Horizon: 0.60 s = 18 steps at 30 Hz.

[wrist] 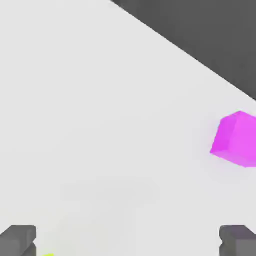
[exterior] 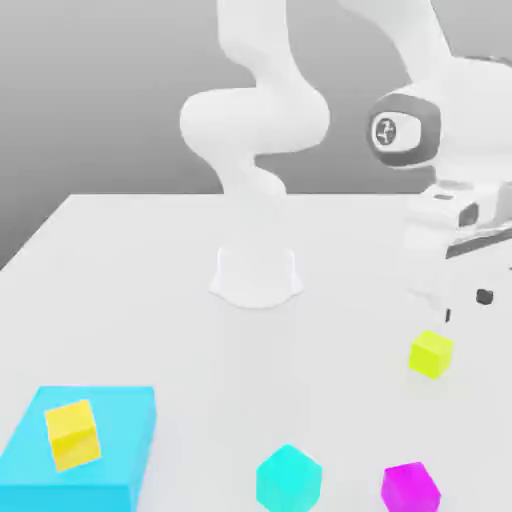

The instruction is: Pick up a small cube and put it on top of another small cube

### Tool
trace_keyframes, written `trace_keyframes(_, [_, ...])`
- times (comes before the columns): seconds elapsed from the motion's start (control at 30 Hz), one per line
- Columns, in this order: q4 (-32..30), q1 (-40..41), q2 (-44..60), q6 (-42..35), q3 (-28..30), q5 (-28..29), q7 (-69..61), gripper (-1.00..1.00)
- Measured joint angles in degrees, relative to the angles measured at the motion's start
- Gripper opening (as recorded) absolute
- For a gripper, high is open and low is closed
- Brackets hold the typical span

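Observation:
The small lime-yellow cube (exterior: 431,354) sits on the white table toward the exterior view's right. My gripper (exterior: 465,306) hangs just above and slightly beyond it, open, with nothing between its dark fingertips (exterior: 484,296). In the hand view the gripper (wrist: 127,240) shows its two fingertips (wrist: 19,239) far apart, and a sliver of the lime cube (wrist: 48,254) shows at the frame's edge. The small turquoise cube (exterior: 288,478) rests near the table's front, well apart from the lime one.
A magenta cube (exterior: 411,488) (wrist: 236,138) lies near the turquoise cube, on the exterior view's right of it. A large flat cyan block (exterior: 120,425) at the front left carries a golden-yellow cube (exterior: 73,434). The arm's base (exterior: 256,275) stands mid-table.

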State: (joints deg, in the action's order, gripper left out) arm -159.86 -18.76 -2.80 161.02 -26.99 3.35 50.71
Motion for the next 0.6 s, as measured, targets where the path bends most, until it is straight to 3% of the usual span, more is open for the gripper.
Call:
trace_keyframes(0.07, [-2.0,-2.3,3.7,2.6,-1.1,0.2,0.4,0.0])
trace_keyframes(0.2, [-1.7,-4.1,9.0,6.5,2.2,6.5,5.2,0.0])
trace_keyframes(0.47, [0.7,-16.5,18.8,13.7,18.1,20.5,15.7,0.0])
trace_keyframes(0.5, [0.9,-18.1,19.7,14.4,19.8,21.4,16.4,-1.0])
trace_keyframes(0.6, [0.9,-18.1,19.8,14.4,19.8,21.5,16.4,-1.0])
